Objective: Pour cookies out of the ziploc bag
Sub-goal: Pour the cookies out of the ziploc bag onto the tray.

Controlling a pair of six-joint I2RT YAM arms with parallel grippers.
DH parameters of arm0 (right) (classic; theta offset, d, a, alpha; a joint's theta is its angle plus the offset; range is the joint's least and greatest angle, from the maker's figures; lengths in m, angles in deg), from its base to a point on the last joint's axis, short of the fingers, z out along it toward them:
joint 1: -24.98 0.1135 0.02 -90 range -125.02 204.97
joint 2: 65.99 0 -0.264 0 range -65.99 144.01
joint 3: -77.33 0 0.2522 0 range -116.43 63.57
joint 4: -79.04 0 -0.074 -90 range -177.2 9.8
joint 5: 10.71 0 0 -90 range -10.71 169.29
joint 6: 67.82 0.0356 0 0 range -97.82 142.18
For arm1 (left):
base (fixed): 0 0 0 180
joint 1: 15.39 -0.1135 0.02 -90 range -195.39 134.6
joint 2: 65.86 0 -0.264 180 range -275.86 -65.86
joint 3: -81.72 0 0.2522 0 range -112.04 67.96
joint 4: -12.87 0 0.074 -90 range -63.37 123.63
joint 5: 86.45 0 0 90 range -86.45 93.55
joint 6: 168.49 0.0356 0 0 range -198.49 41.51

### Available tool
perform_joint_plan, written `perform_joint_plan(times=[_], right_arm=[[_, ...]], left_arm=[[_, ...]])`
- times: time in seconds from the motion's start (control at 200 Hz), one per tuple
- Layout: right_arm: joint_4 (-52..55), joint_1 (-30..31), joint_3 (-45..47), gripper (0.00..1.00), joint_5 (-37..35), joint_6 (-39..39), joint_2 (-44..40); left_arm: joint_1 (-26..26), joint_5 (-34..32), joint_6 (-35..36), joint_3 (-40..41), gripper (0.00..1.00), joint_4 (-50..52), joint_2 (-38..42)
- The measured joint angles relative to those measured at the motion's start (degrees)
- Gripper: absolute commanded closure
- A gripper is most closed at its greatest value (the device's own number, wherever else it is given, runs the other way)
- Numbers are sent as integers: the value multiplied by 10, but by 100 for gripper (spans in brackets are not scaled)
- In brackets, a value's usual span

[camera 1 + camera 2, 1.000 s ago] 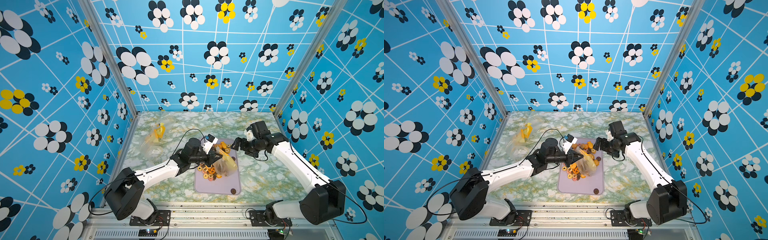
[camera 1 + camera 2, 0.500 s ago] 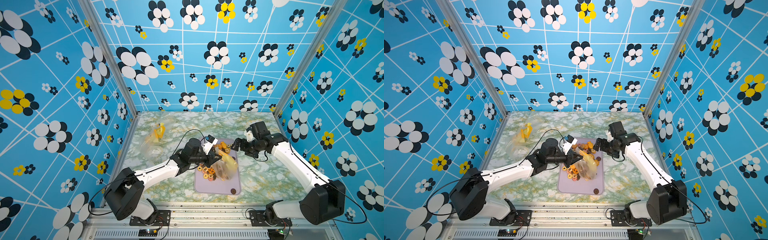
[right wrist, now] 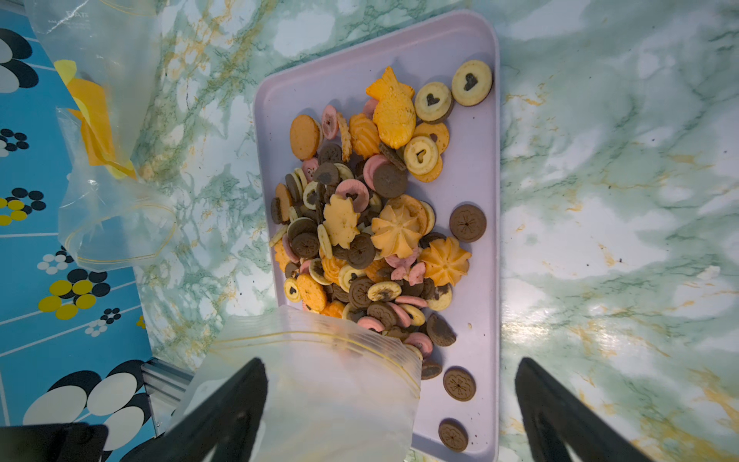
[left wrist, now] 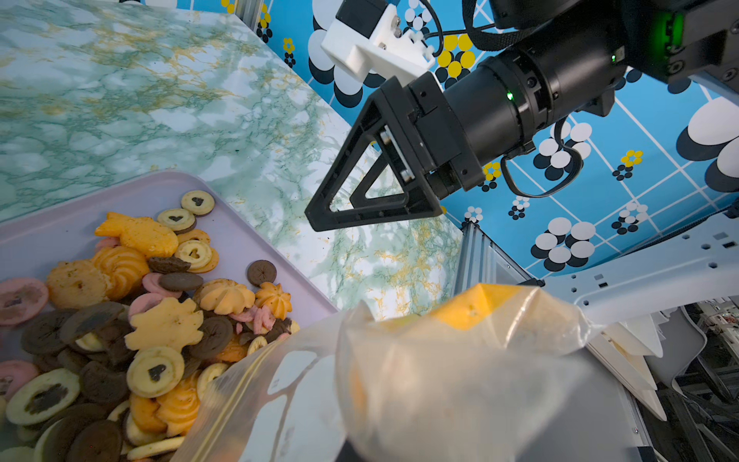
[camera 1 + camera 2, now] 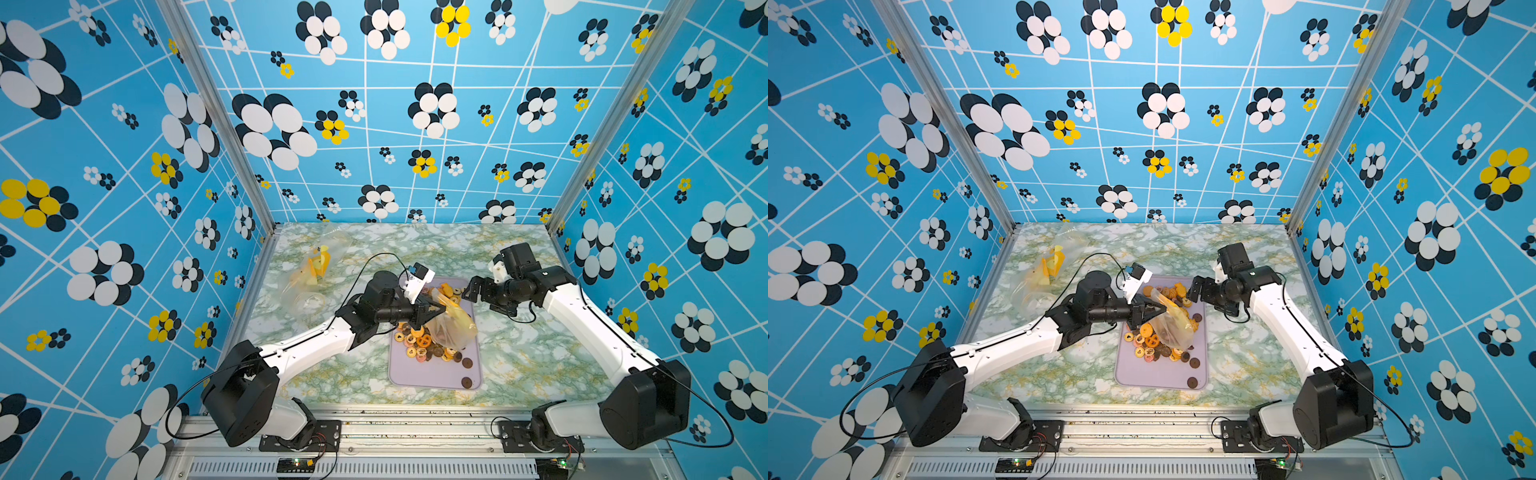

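Note:
A clear ziploc bag hangs mouth-down over a lilac tray. My left gripper is shut on the bag's upper end. In the left wrist view the bag hides its jaws. Many cookies, orange, brown and pink, lie heaped on the tray. My right gripper stands open at the tray's far right corner. It holds nothing, and the bag's mouth shows between its fingers.
Crumpled clear bags with yellow pieces inside lie at the far left of the marble table. Loose dark cookies sit at the tray's near end. Patterned walls close in three sides.

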Motion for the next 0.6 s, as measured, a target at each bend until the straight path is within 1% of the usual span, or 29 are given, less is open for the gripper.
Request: perform_joint_plan(times=[0.355,0.6], right_arm=[[-2,-1,0,1,0,0,0],[-2,-4,0,1,0,0,0]], left_arm=[[-3,0,-7,-4,100,8,-16],[-3,-1,-15,-14,100,17,22]])
